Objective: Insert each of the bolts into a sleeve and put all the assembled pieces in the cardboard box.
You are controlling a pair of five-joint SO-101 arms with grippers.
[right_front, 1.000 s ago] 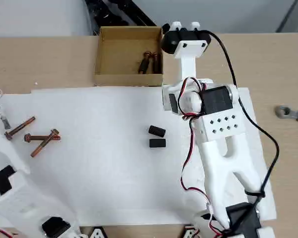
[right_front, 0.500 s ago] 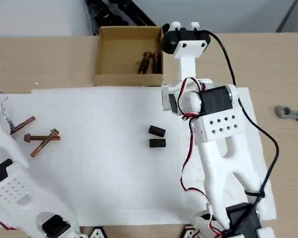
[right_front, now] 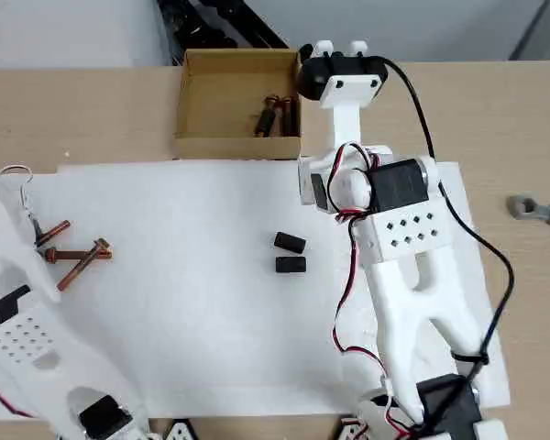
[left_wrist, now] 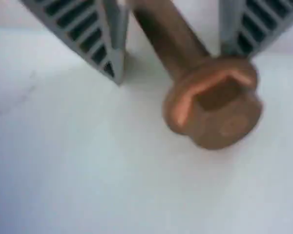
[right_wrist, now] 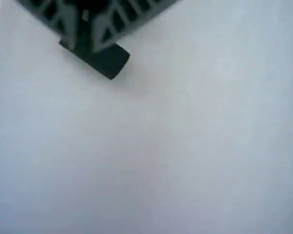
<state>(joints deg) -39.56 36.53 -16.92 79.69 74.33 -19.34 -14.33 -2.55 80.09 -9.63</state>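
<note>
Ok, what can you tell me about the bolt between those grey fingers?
The bolt looks like coppery metal, with a round flange and six-sided head facing the camera. It lies flat on the white foam sheet. Its shank runs between the open left end effector's ribbed grey fingers, which straddle it.

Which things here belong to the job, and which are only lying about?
Job: copper bolts, one inside the open left tool; black sleeves, both on the foam sheet; cardboard box; assembled hardware inside it.
Lying about: grey metal piece on the wood beside the foam sheet.
</note>
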